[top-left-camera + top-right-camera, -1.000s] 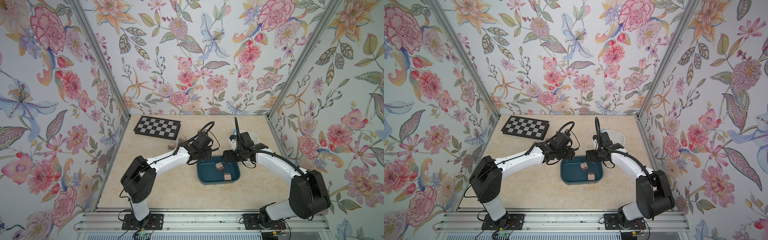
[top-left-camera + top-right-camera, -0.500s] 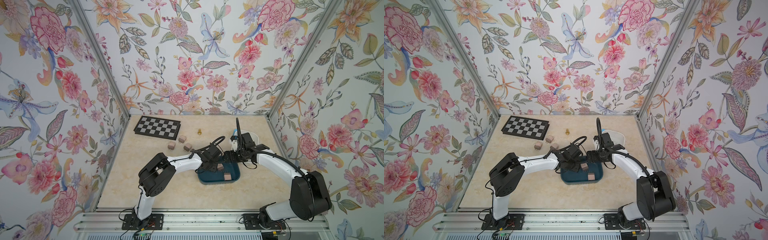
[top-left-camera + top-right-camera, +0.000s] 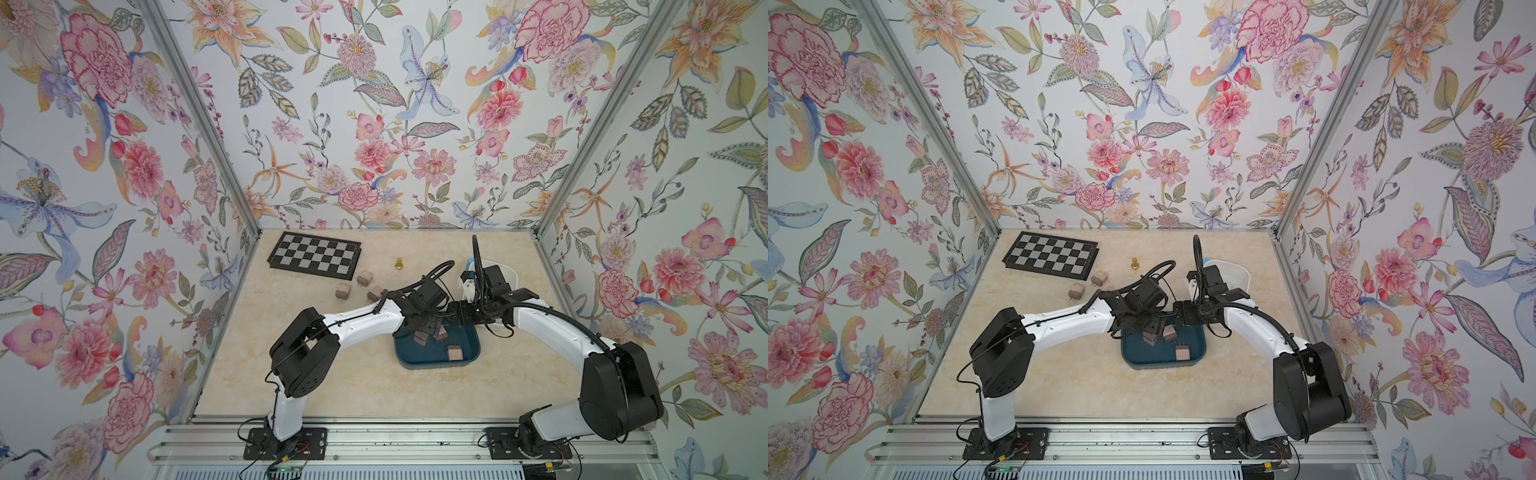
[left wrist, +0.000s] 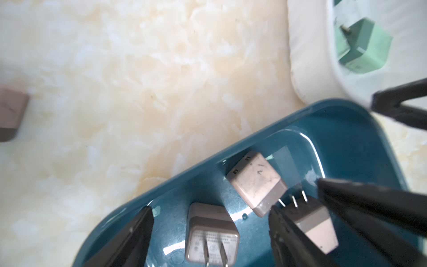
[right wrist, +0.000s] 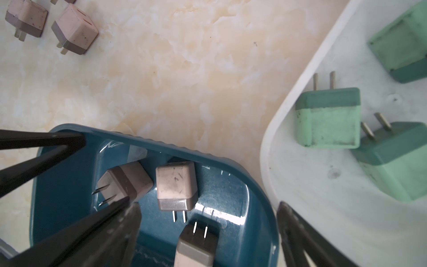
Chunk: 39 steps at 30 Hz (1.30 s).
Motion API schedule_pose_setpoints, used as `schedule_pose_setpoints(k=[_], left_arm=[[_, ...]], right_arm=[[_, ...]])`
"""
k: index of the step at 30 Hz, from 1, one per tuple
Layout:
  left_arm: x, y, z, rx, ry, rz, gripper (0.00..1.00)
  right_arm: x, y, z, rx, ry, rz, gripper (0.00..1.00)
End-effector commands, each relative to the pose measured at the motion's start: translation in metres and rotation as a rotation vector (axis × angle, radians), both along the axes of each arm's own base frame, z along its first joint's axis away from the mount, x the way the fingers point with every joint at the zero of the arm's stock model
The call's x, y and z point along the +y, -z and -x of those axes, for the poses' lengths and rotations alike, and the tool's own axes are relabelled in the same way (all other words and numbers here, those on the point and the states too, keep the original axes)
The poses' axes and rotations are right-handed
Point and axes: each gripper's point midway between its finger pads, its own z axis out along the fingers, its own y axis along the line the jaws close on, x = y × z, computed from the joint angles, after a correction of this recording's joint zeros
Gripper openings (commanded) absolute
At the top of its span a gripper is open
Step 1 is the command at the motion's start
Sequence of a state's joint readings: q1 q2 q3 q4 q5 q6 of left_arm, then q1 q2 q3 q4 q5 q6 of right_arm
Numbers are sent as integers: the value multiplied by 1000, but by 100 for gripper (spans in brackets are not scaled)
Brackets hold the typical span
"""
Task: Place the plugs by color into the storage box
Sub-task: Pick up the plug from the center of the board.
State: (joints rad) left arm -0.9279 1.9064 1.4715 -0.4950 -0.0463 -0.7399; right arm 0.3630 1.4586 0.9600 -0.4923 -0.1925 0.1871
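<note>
My left gripper (image 4: 211, 235) hangs over the blue tray (image 4: 342, 129), jaws spread, nothing pinched; a pink plug (image 4: 211, 233) lies prongs-up between my fingers (image 4: 129, 238). Two more pink plugs (image 4: 256, 180) lie beside it in the tray. My right gripper (image 5: 208, 231) hovers at the tray's far edge, jaws wide, holding nothing. Green plugs (image 5: 328, 120) sit in the white tray (image 5: 300, 185) next to it. In both top views, loose pink plugs (image 3: 343, 291) wait near the chessboard (image 3: 316, 257).
</note>
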Motion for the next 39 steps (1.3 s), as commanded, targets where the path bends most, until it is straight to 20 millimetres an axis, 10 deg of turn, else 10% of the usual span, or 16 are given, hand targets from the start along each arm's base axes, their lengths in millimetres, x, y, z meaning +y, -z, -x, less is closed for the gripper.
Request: schedule_pose_setpoints(k=[1, 12, 26, 39], left_arm=[[32, -52, -27, -117, -67, -19, 83], [130, -16, -115, -106, -189, -137, 96], [134, 60, -148, -53, -120, -150, 99], [131, 88, -135, 2, -111, -109, 74]], right_arm=[[2, 1, -1, -2, -14, -7, 93], [18, 9, 0, 22, -45, -15, 93], [24, -8, -1, -10, -29, -46, 93], [26, -3, 0, 9, -33, -46, 93]])
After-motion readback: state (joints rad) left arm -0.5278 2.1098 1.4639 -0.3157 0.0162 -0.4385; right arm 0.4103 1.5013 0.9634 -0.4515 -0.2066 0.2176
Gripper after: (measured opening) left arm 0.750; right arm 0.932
